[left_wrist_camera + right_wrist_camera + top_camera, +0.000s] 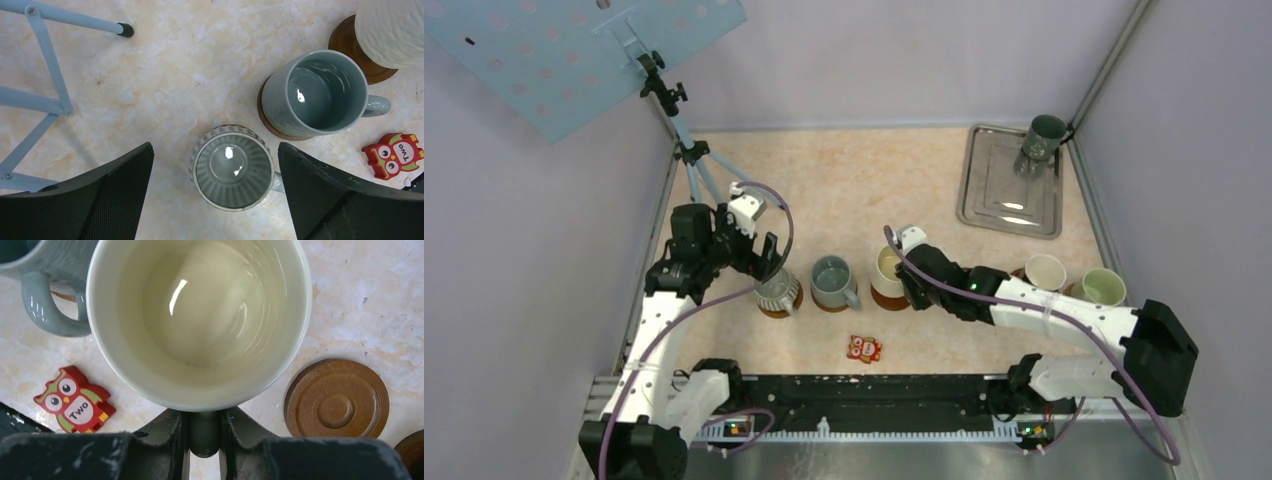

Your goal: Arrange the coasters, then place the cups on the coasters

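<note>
Right gripper (204,432) pinches cream cup (200,315) by handle; left gripper (215,150) spread wide above ribbed grey cup (232,167) on coaster (776,311).

Both my arms are wearing white shells, with black blocks bulging at the joints. My left arm (649,330) and right arm (1044,310) are each trailing a purple cable (790,228) in loose curves. A small green light (972,287) is glowing on the right forearm. A white camera block (746,211) is riding on each wrist. My left gripper (769,266) is showing broad black fingers (107,197) with a fine mesh texture. My right gripper (204,426) is showing dark fingers (160,445), scuffed pale.
</note>
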`<control>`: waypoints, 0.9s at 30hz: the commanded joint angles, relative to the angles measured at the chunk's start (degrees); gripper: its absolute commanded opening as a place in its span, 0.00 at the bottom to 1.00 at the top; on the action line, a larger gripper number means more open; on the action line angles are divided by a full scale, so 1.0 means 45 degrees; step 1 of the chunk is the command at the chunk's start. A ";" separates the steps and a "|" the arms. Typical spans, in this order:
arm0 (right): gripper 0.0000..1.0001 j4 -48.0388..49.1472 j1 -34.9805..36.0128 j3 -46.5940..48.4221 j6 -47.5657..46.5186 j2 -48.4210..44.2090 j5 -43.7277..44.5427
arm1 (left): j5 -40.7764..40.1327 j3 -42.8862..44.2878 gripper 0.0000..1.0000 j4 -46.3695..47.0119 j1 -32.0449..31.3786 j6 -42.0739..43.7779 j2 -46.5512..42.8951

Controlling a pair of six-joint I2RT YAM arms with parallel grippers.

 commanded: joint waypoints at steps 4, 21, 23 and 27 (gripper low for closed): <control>0.00 0.2125 0.0329 0.0301 0.1169 0.0396 0.1000 | -0.0322 -0.0416 0.99 0.0392 -0.0035 -0.0323 -0.0671; 0.00 0.2746 0.0363 -0.1111 0.0976 0.0576 0.1077 | -0.0541 -0.0528 0.99 0.0656 -0.0035 -0.0549 -0.0844; 0.00 0.2786 0.0352 -0.1122 0.0990 0.0611 0.1071 | -0.0539 -0.0551 0.99 0.0686 -0.0035 -0.0561 -0.0843; 0.00 0.2761 0.0358 -0.1004 0.0936 0.0617 0.1177 | -0.0563 -0.0560 0.99 0.0683 -0.0035 -0.0552 -0.0836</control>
